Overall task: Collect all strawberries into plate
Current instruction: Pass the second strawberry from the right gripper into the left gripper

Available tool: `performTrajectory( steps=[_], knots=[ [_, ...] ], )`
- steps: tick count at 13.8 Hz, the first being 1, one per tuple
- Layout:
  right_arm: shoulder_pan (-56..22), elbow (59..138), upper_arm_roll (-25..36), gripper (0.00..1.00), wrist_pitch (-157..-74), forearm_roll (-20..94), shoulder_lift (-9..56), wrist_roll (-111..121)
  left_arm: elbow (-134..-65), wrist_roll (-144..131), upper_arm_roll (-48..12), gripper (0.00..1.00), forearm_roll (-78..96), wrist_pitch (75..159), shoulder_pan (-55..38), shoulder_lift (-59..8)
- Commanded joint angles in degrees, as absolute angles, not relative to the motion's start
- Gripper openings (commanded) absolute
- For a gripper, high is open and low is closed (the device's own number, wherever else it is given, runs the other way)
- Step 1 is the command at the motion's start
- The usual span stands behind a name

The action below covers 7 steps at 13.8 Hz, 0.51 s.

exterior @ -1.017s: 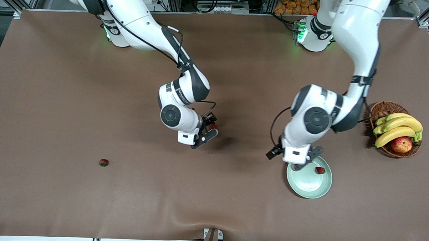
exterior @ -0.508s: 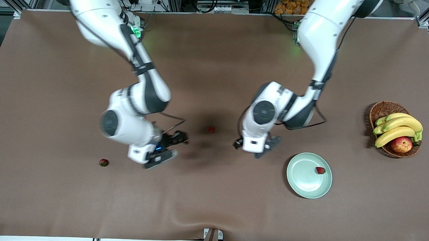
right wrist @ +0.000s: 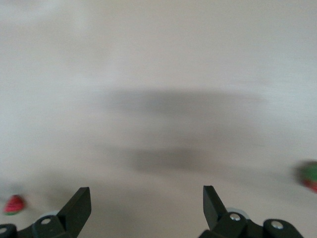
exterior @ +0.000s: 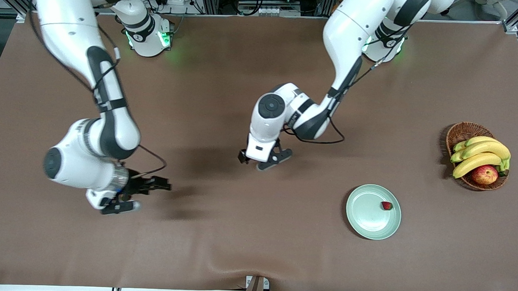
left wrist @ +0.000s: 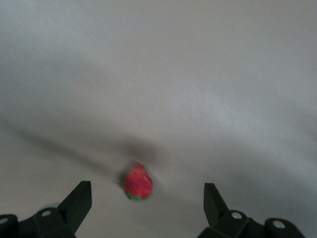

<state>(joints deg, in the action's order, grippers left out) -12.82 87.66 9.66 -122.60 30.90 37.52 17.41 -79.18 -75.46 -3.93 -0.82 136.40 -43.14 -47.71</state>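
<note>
One strawberry (exterior: 386, 205) lies in the pale green plate (exterior: 368, 222), close to its rim. A second strawberry (left wrist: 138, 182) rests on the brown table, seen in the left wrist view between the fingers of my open left gripper (left wrist: 147, 188). In the front view that left gripper (exterior: 275, 160) hangs over mid-table and hides this berry. My right gripper (exterior: 147, 196) is open, well above the table toward the right arm's end. The right wrist view shows nothing between the right gripper's (right wrist: 146, 191) fingers. A blurred strawberry (right wrist: 14, 204) and another red berry (right wrist: 311, 177) sit at that view's edges.
A wicker basket (exterior: 462, 131) with bananas (exterior: 480, 155) and an apple (exterior: 484, 174) stands at the left arm's end, farther from the front camera than the plate. The tablecloth buckles slightly near the front edge at the middle (exterior: 254, 266).
The right gripper released a strawberry at mid-table, then swung toward the right arm's end. The left gripper moved from over the plate to over that released berry.
</note>
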Motion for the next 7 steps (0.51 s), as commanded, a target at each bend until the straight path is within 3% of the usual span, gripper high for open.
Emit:
performTrajectory(
  steps=[1, 4, 7],
  knots=[
    [-7.57, 89.91, 8.61, 1.0, -122.61, 25.43, 36.03, 21.52, -75.94, -75.93, -2.81, 1.0, -0.97, 138.07, -44.73, -51.32],
    [-6.59, 89.74, 8.61, 1.0, -123.4, 18.48, 36.91, 21.62, -75.94, -84.52, -0.97, 1.0, -0.97, 139.92, -46.4, -52.82],
    [-6.15, 89.91, 8.7, 1.0, -129.44, 17.23, 39.28, 21.62, -76.02, -89.46, -0.79, 1.0, -0.88, 140.01, -46.41, -53.09]
  ],
)
